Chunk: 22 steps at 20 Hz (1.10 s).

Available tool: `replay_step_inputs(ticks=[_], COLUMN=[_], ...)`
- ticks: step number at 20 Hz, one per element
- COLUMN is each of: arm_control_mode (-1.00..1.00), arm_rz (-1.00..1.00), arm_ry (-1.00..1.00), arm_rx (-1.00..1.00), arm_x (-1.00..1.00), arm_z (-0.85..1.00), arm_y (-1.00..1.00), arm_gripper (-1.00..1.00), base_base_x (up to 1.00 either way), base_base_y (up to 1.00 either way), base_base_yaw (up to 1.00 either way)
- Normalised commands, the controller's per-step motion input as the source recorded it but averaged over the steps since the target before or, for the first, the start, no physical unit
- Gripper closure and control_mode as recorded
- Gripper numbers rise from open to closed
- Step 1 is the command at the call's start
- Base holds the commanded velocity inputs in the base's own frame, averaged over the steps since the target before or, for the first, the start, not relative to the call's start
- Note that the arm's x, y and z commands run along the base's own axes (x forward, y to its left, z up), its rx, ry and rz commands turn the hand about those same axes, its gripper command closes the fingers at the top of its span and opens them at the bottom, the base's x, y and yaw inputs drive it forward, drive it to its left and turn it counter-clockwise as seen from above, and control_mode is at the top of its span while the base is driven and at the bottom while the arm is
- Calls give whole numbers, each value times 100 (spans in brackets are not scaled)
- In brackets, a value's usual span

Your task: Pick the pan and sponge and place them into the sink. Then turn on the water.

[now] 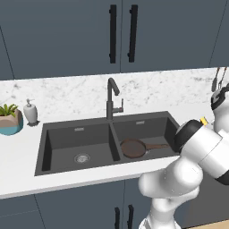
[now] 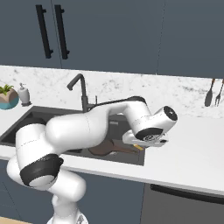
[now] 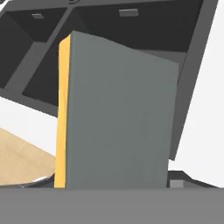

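Note:
The pan (image 1: 133, 148) lies in the right basin of the sink (image 1: 78, 126), its handle pointing right; the arm partly covers the pan (image 2: 103, 149) in the right base view. My gripper (image 2: 141, 145) hangs over the right end of the sink, shut on the sponge (image 3: 118, 113). The sponge's dark grey face and yellow edge stand upright close before the hand camera and hide the fingertips. A yellow sliver of the sponge (image 1: 203, 120) peeks out past the arm. The faucet (image 1: 111, 96) stands behind the divider, and no water runs from it.
A white soap pump bottle (image 1: 30, 112) and a potted plant (image 1: 10, 120) stand on the counter left of the sink. Utensils (image 2: 210, 94) hang on the wall at the right. Dark cabinets (image 1: 120, 33) hang above the counter.

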Motion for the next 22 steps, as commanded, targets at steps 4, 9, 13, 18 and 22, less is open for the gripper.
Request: replay_step_inputs(ticks=[4, 9, 13, 18, 22], arm_control_mode=[-100, -100, -100, -100, -100], arm_rz=[31, 33, 20, 17, 14], arm_ry=[-1, -3, -2, 0, 0], arm_rx=[0, 7, 8, 12, 10], arm_x=[0, 2, 10, 38, 50], arm_z=[59, 9, 0, -22, -53], arm_y=[91, 88, 91, 37, 10], arm_gripper=[100, 100, 100, 100, 100], base_base_x=[0, 0, 0, 0, 0], base_base_y=[0, 0, 0, 0, 0], base_base_yaw=[0, 0, 0, 0, 0])
